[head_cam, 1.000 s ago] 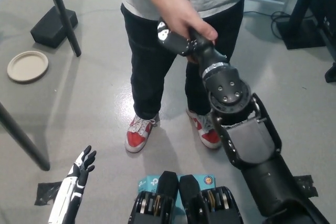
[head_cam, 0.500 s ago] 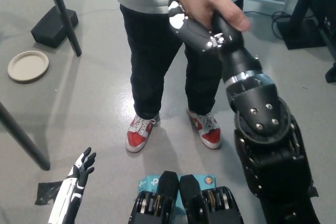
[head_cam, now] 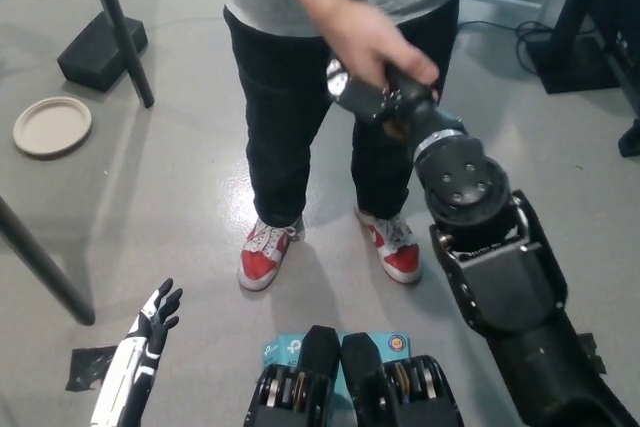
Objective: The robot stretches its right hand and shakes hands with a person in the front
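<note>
Grey floor all around, and my right hand (head_cam: 372, 99) is stretched out front, clasped with the person's hand (head_cam: 372, 39), which wraps over it from above. How far my fingers curl around theirs I can't tell, it's covered. Past it the person (head_cam: 300, 77) stands facing me in red shoes (head_cam: 265, 252). My left hand (head_cam: 155, 315) hangs low, fingers apart, holding nothing.

Black right hand (head_cam: 372, 99); white left hand (head_cam: 150, 327), dark fingers. Person (head_cam: 330, 7): grey shirt, black trousers, red-and-white shoes (head_cam: 265, 252). Left of the person, a beige plate (head_cam: 52, 126) on grey floor (head_cam: 170, 197).
</note>
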You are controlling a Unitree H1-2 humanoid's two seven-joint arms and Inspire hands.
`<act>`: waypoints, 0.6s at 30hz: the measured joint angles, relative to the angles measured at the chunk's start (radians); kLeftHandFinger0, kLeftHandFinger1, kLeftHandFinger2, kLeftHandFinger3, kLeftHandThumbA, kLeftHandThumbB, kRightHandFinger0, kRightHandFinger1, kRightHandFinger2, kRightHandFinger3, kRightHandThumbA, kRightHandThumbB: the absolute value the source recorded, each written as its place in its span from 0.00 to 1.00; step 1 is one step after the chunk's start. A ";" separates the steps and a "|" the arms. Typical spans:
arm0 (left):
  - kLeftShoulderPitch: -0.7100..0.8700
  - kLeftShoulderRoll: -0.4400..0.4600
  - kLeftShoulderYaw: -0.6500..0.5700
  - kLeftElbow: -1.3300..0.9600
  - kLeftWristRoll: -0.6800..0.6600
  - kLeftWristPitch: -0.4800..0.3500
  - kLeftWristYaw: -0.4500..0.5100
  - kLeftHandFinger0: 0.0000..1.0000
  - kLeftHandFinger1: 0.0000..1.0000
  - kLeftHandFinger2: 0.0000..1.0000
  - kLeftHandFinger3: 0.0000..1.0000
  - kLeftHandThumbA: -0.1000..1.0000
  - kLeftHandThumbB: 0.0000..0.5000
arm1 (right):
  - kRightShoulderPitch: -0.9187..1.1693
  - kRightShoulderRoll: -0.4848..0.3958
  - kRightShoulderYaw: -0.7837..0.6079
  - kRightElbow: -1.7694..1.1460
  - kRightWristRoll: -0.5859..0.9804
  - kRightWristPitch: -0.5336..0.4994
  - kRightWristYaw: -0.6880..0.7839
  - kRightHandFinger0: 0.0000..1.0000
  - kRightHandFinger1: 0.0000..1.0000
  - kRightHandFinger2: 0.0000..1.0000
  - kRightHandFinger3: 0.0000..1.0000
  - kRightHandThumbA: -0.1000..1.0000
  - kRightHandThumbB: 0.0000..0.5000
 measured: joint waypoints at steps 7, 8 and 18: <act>-0.012 0.001 0.000 0.000 0.002 0.001 0.000 1.00 1.00 1.00 1.00 1.00 0.23 | -0.136 -0.004 -0.005 0.376 0.000 -0.120 -0.032 1.00 1.00 1.00 1.00 0.16 0.43; -0.017 0.001 0.000 0.000 0.002 0.001 0.000 1.00 1.00 1.00 1.00 1.00 0.23 | -0.152 -0.004 -0.005 0.404 0.000 -0.135 -0.037 1.00 1.00 1.00 1.00 0.15 0.43; -0.027 0.003 0.000 0.001 0.002 0.004 0.000 1.00 1.00 1.00 1.00 1.00 0.25 | -0.051 -0.004 -0.004 0.115 -0.001 -0.161 -0.036 1.00 1.00 1.00 1.00 0.21 0.44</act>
